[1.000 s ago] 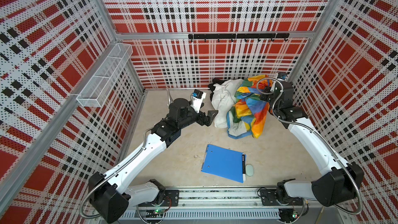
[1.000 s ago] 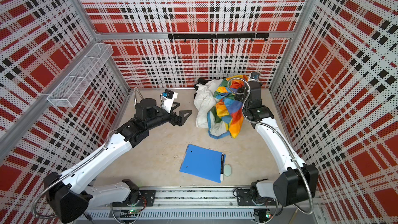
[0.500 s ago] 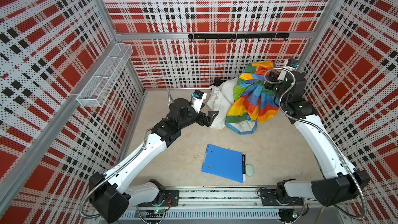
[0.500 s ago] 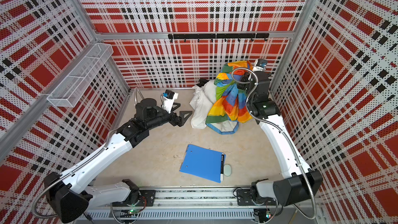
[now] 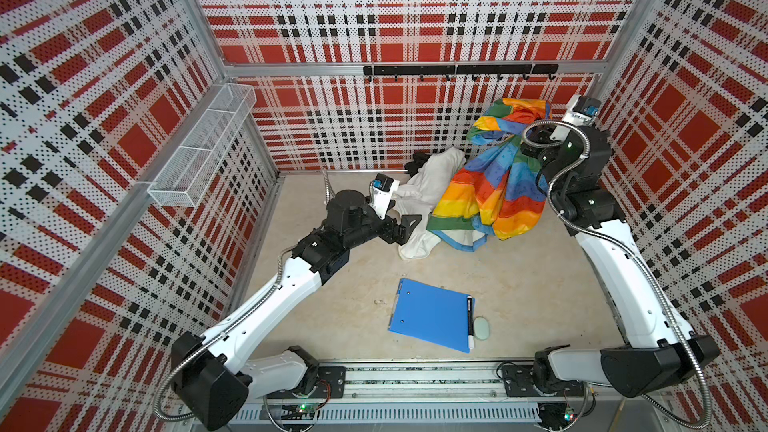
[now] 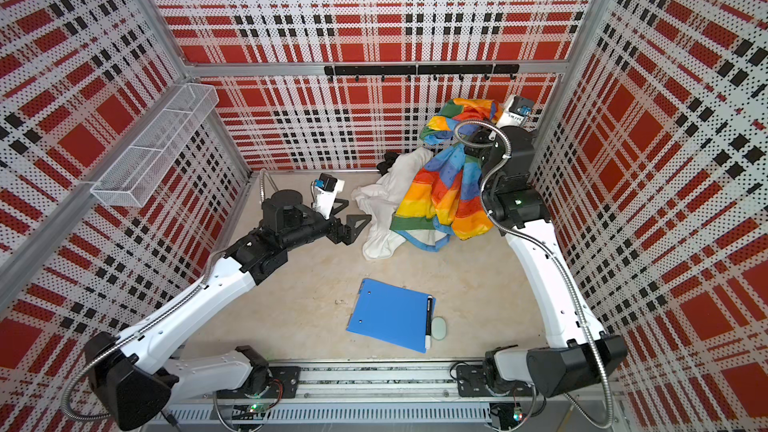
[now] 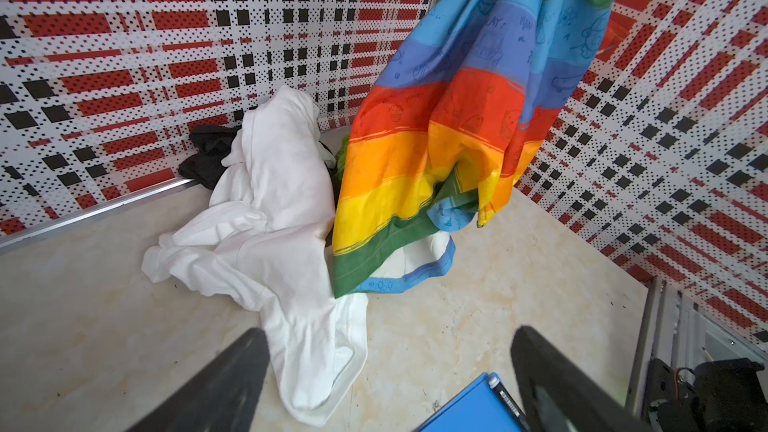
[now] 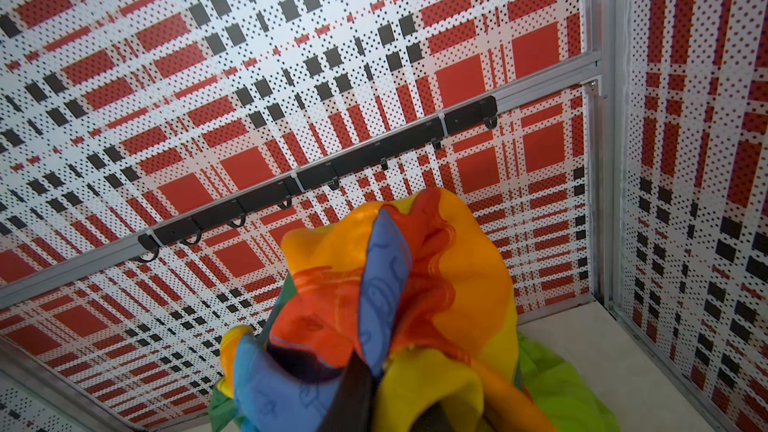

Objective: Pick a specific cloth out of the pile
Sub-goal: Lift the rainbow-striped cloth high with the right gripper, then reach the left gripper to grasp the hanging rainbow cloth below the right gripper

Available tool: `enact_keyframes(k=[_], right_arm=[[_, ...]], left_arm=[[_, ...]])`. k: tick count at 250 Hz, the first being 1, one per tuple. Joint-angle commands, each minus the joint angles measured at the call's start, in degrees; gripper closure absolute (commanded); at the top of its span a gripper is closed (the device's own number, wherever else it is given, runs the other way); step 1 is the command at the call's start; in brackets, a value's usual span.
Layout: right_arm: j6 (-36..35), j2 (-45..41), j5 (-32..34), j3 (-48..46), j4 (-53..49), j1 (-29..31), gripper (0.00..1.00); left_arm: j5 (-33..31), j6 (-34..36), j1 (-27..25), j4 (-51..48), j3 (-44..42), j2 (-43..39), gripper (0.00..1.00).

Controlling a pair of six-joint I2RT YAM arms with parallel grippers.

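In both top views the cloth hangs in rainbow bands from the raised right arm at the back right corner. Its top is bunched up against the wall, and its blue-edged lower hem trails onto the bench and over the edge of the pile. Those views bury the right hand in the folds. Only the right wrist view shows the right hand, a dark finger pinched tight into the cloth, which it holds gathered in orange, red, blue and yellow below the hook rail. That view alone also shows a broad fold of the lime-green cloth behind the bunch. The left wrist view gives only a sliver of the lime-green cloth, between the white cloth and the hanging fabric. The left wrist view, like the right one, shows the faint drawings printed on the cloth. It also shows the black cloth wedged against the back wall behind the white one. The left hand stands wide open and holds nothing, low over the bench with a trailing end of the white cloth between its fingers. Only the top views show the whole blue clipboard lying near the front of the bench, well apart from the pile, with a marker along its edge.
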Motion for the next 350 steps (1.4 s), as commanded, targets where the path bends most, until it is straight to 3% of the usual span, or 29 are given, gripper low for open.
enact_keyframes(k=[1,42,130,153,201,257,315,350], right_arm=[[0.3,-1.6,-1.2,4.4,11.7,-0.3,0.93],[0.7,-1.3,-3.1,7.4,14.1,-0.3,0.93],[7.5,1.2,-19.9,15.5,16.4,-0.4,0.93],[11.5,1.5,-24.5,15.5,17.0,-0.3,0.93],[19.8,0.4,-30.9,11.4,22.0,0.4,0.93],[20.6,-1.8,-30.7,6.4,23.6,3.2,0.93],[20.9,-3.5,-30.7,2.4,25.0,4.8,0.93],[20.8,-4.1,-30.6,1.4,25.0,5.0,0.93]], left_arm=[[0.9,0.6,-0.4,0.2,2.0,0.3,0.06],[2.3,0.7,-0.1,0.3,1.9,0.1,0.06],[13.0,-3.4,1.6,10.1,-1.3,-3.5,0.01],[8.7,-4.3,-1.7,12.1,1.0,-3.4,0.01],[-8.2,0.2,-12.1,14.0,10.3,3.6,0.01],[-11.4,-0.4,-19.1,17.4,23.2,14.4,0.01],[-14.5,-2.9,-20.2,17.2,32.2,24.1,0.00],[-19.8,-3.9,-20.7,15.6,35.1,27.7,0.20]])
